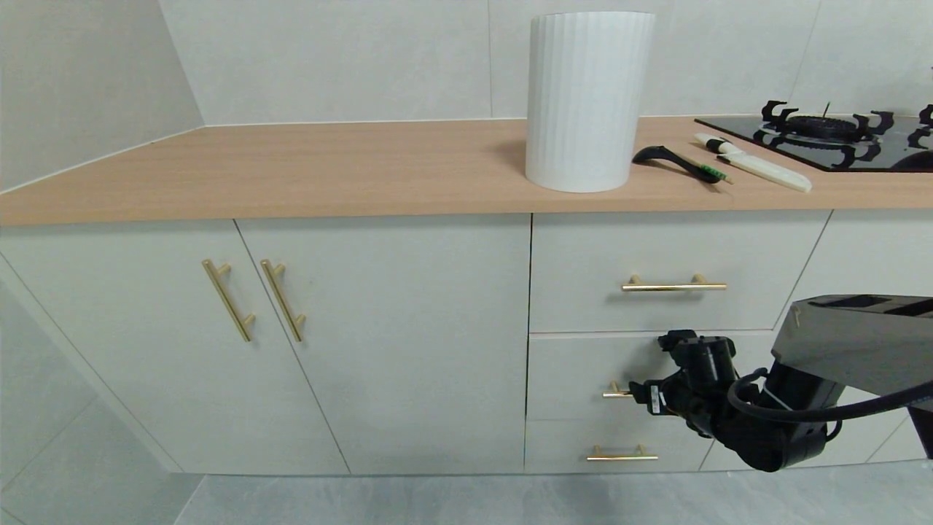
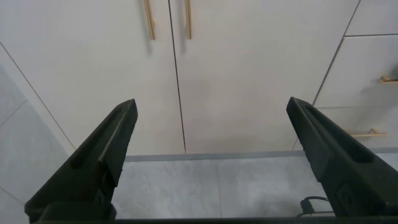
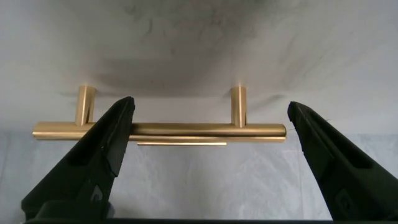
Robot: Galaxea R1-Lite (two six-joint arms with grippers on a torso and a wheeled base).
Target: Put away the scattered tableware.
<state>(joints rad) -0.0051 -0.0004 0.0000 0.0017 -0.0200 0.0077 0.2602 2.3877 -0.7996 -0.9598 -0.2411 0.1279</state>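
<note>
On the wooden counter [image 1: 328,168] a black ladle [image 1: 674,162] and a white-bladed knife [image 1: 769,171] lie beside a tall white ribbed container [image 1: 587,102]. A thin green-handled utensil [image 1: 711,172] rests between them. My right gripper [image 1: 660,372] is low in front of the drawers, at the middle drawer's gold handle [image 1: 616,394]. In the right wrist view that gripper [image 3: 209,106] is open, with the handle [image 3: 186,130] running across just beyond its fingertips. My left gripper [image 2: 211,109] is open and holds nothing, facing the lower cabinet doors [image 2: 249,74] and the floor.
A black gas hob [image 1: 824,138] sits at the counter's right end. Below the counter are two cabinet doors with gold handles [image 1: 228,300] on the left and three stacked shut drawers, the top handle [image 1: 674,286] and bottom handle [image 1: 622,457] in plain sight.
</note>
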